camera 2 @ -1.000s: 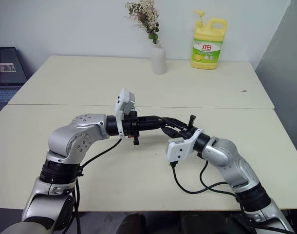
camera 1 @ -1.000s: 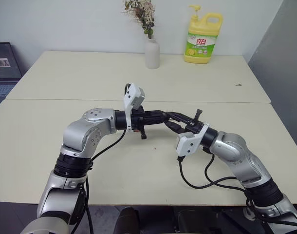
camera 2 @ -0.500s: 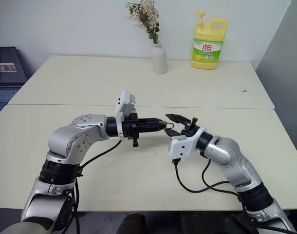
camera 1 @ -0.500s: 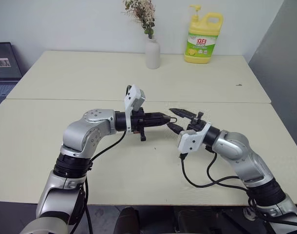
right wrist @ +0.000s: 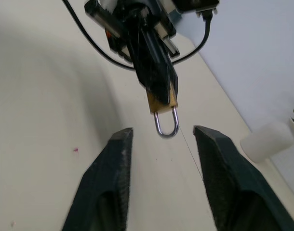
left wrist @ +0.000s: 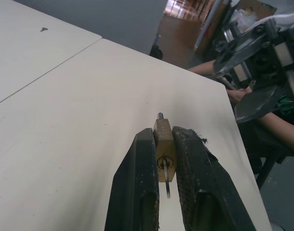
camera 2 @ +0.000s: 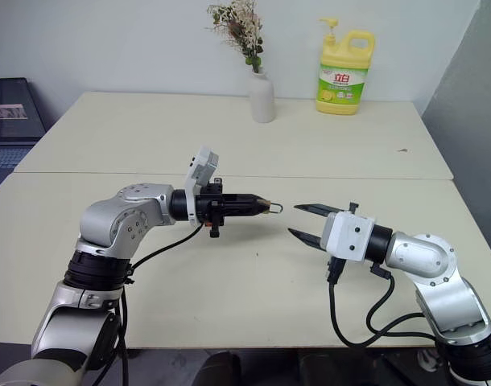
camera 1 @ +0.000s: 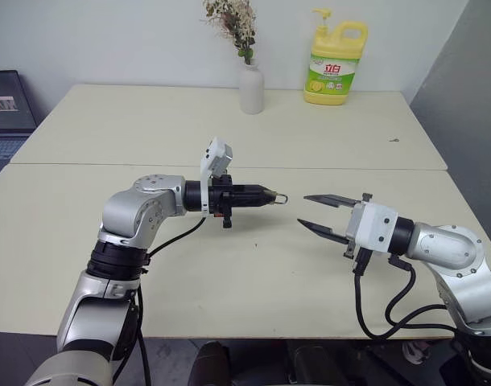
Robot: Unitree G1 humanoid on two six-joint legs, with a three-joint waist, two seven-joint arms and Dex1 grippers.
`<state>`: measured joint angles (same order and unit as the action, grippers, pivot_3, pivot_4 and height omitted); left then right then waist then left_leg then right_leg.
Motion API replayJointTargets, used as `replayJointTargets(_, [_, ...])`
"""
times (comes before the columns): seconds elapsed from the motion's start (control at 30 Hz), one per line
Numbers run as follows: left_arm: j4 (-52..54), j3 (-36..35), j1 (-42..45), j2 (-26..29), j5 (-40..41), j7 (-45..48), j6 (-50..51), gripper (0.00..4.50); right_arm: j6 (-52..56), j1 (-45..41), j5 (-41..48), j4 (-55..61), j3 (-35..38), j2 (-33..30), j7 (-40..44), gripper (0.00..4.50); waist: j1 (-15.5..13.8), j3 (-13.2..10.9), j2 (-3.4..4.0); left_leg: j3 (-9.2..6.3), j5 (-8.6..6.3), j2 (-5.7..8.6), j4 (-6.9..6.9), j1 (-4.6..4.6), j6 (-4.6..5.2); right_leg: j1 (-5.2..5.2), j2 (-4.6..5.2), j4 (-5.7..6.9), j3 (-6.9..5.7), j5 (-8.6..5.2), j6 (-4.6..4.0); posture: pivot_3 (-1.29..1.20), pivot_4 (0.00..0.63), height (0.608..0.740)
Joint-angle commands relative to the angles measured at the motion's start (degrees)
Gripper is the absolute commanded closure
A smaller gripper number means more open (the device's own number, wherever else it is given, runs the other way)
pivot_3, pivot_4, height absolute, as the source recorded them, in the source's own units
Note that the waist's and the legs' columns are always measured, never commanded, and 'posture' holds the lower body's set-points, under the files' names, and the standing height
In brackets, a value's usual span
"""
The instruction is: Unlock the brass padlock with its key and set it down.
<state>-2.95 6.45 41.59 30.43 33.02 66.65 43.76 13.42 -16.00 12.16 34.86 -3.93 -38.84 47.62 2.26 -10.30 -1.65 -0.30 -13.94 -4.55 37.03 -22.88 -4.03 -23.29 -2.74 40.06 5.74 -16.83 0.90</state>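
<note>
The brass padlock point(camera 1: 269, 196) is pinched between the fingers of my left gripper point(camera 1: 266, 195), which is shut on it and held above the table. Its silvery shackle point(right wrist: 166, 126) sticks out level towards my right gripper point(camera 1: 303, 211). The right gripper hangs a short way off to the right, open, with nothing between its fingers point(right wrist: 111, 163). In the left wrist view the padlock's point(left wrist: 164, 144) keyhole faces the camera, with a thin silvery key point(left wrist: 166, 185) sticking out of it.
A white vase of dried flowers point(camera 1: 251, 87) and a yellow detergent bottle point(camera 1: 336, 68) stand on the far table. A laptop point(camera 1: 8, 104) sits at the far left. A seam point(camera 1: 374, 169) joins the two tables. A person's arm point(left wrist: 282, 127) shows beyond the table edge.
My right gripper has let go at the padlock, drawn back to the right and rolled over, its fingers now apart. The left gripper has stayed in place with the padlock.
</note>
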Motion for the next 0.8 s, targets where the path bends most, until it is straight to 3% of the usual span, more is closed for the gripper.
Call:
replayJointTargets(0.03, [1.88, -0.66, 1.92, 0.87, 1.39, 1.94, 0.52, 4.33, 3.37, -3.08, 1.92, 1.53, -2.03, 2.09, -1.23, 4.0, 0.0, 0.0, 0.0, 0.0, 0.0, 0.0, 0.0, 0.0, 0.0, 0.0, 0.0, 0.0, 0.0, 0.0, 0.0, 0.0, 0.15, 0.74])
replayJointTargets(0.07, [1.97, -0.76, 2.0, 0.87, 1.45, 2.0, 0.65, 4.33, 3.53, -3.51, 1.6, 1.22, -2.44, 2.4, -1.26, 4.34, -0.06, 0.0, 0.0, -0.01, 0.0, 0.0, 0.0, -0.01, 0.0, 0.0, 0.0, 0.0, -0.01, -0.01, 0.01, 0.0, 0.15, 0.74])
replayJointTargets(0.13, [2.91, -1.01, 1.85, 1.12, 1.8, 2.13, 1.15, 4.33, 3.55, -4.5, 1.04, 0.09, -3.32, 3.09, -1.26, 4.5, -0.23, 0.0, 0.0, -0.02, 0.0, 0.01, 0.0, -0.02, 0.0, 0.0, 0.0, -0.03, -0.02, -0.01, 0.01, 0.0, 0.15, 0.74])
replayJointTargets(0.8, [8.94, -1.72, -0.87, 3.67, 5.65, 2.33, 3.4, 4.33, -3.81, -6.72, -3.18, -9.45, -5.43, 2.98, 0.92, 4.5, -0.35, 0.0, 0.0, -0.02, 0.0, 0.0, -0.01, -0.04, 0.0, 0.0, 0.0, -0.07, -0.03, -0.01, 0.0, 0.0, 0.15, 0.74])
